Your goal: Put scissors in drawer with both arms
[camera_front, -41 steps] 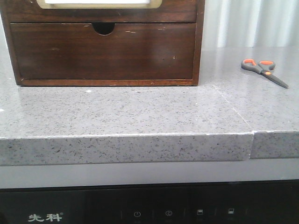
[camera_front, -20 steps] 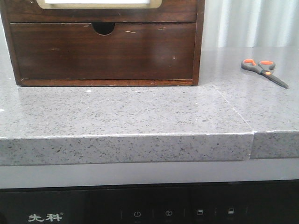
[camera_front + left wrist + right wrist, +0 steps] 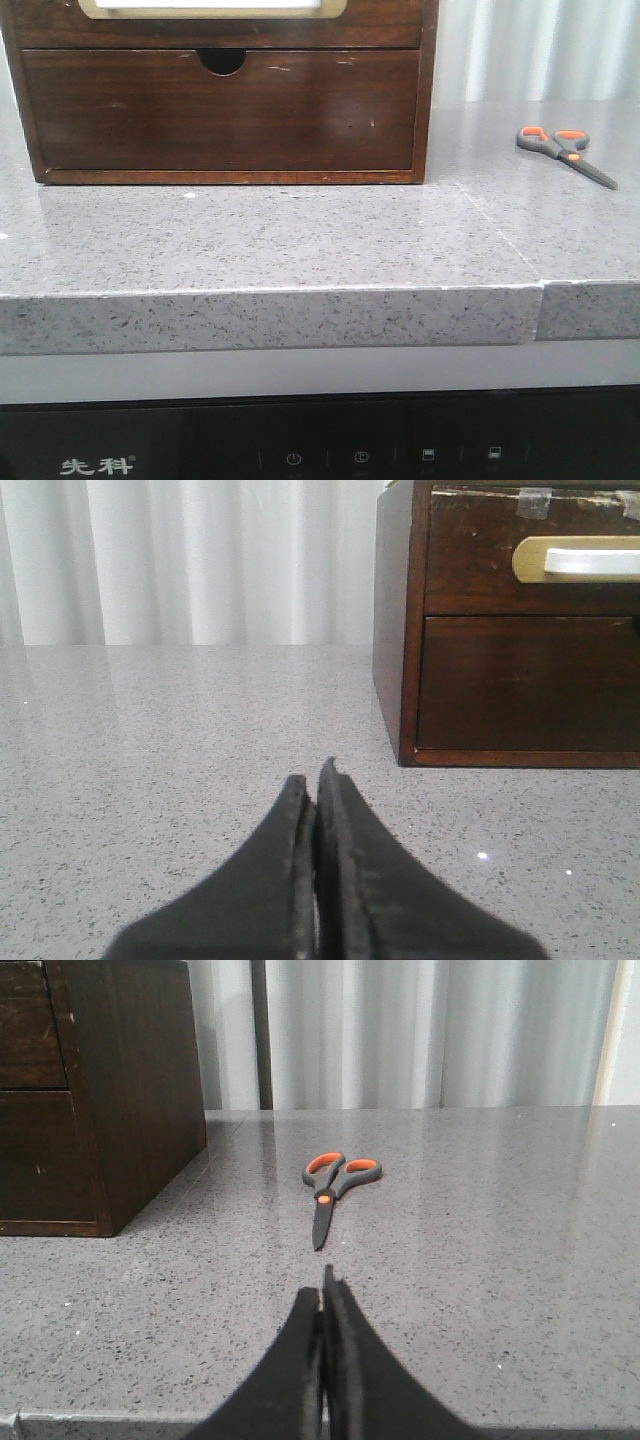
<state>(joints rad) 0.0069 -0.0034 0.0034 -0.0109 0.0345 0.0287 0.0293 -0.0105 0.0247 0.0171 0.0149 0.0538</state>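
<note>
The scissors (image 3: 562, 150) (image 3: 332, 1185) lie flat on the grey counter at the right, handles with orange loops toward the back, blades closed. The drawer (image 3: 210, 22) (image 3: 535, 555) with the brass frame and white panel is the upper one of the wooden cabinet, and it is closed. My right gripper (image 3: 324, 1285) is shut and empty, low over the counter's front edge, a short way before the scissors' blade tip. My left gripper (image 3: 315, 778) is shut and empty too, left of the cabinet's front corner. Neither gripper shows in the front view.
The wooden cabinet (image 3: 225, 100) stands at the back left, its lower drawer (image 3: 220, 110) with a half-round notch shut. A seam (image 3: 500, 235) crosses the stone counter. White curtains (image 3: 430, 1030) hang behind. A black appliance panel (image 3: 300, 445) sits below the counter's front edge.
</note>
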